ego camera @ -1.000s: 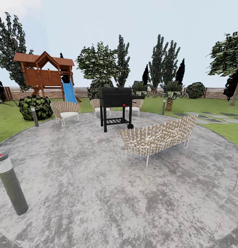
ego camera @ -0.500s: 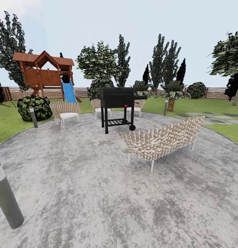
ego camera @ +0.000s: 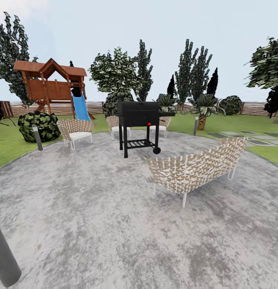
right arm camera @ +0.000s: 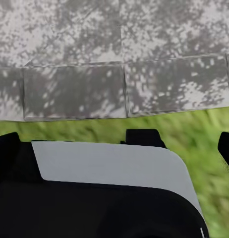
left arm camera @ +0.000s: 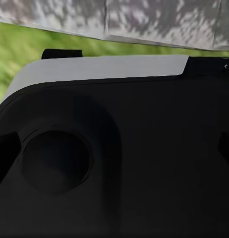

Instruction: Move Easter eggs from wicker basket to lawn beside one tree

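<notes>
The Easter eggs and the wicker basket are out of view. In the head view I stand on a round grey paved patio (ego camera: pixel 95 224). The lawn (ego camera: pixel 6 146) rings it, inside the garden's brown slat fence (ego camera: pixel 255 108). A tree (ego camera: pixel 270 68) with a slim pale trunk rises at the far right, and another leafy tree (ego camera: pixel 115 72) stands behind the grill. In the right wrist view my right gripper (right arm camera: pixel 114 148) is open over the robot's black and white base, with grass and paving beyond. My left gripper (left arm camera: pixel 114 148) hangs open against the dark base.
A black grill (ego camera: pixel 139 120) stands mid-patio, and a woven sofa (ego camera: pixel 195 168) is to its right. Woven chairs (ego camera: pixel 76 130) sit behind. Grey bollards (ego camera: pixel 4 257) mark the patio edge. A wooden playhouse with a blue slide (ego camera: pixel 54 86), bushes, a palm (ego camera: pixel 202 110) and stepping stones (ego camera: pixel 243 138) lie beyond.
The camera has moved forward: the grill and sofa look nearer and sit further right. The near left bollard has slid down toward the corner.
</notes>
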`<state>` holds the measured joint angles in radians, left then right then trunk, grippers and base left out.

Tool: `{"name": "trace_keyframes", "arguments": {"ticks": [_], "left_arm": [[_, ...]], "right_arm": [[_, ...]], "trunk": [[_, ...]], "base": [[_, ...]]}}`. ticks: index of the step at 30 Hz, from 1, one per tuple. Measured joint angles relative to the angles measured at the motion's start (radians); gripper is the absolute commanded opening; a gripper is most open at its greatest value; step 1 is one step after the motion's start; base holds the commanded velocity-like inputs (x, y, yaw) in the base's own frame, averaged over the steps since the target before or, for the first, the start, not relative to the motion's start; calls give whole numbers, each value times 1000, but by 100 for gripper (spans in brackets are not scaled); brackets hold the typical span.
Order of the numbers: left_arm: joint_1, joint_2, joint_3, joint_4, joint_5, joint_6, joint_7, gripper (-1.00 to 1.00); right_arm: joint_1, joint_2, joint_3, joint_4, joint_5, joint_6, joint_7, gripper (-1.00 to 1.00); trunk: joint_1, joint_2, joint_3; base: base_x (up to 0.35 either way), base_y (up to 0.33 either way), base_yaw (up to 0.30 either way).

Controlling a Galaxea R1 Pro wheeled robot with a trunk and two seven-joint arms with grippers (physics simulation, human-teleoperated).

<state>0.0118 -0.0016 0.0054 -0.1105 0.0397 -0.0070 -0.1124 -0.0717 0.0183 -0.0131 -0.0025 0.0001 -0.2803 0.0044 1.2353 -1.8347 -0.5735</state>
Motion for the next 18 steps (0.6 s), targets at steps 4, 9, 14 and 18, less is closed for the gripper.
{"name": "trace_keyframes", "arguments": {"ticks": [4, 9, 14, 18], "left_arm": [[0, 0, 0, 0, 0, 0, 0, 100], [0, 0, 0, 0, 1, 0, 1, 100], [0, 0, 1, 0, 1, 0, 2, 100], [0, 0, 0, 0, 1, 0, 2, 100]], "right_arm": [[0, 0, -1, 0, 0, 0, 0, 100], [0, 0, -1, 0, 0, 0, 0, 100], [0, 0, 0, 0, 0, 0, 0, 100], [0, 0, -1, 0, -1, 0, 0, 100]], "trunk": [[0, 0, 0], [-22, -14, 0], [-15, -16, 0], [3, 1, 0]], "base": [[330, 33, 0], [331, 8, 0], [330, 2, 0], [330, 0, 0]]}}
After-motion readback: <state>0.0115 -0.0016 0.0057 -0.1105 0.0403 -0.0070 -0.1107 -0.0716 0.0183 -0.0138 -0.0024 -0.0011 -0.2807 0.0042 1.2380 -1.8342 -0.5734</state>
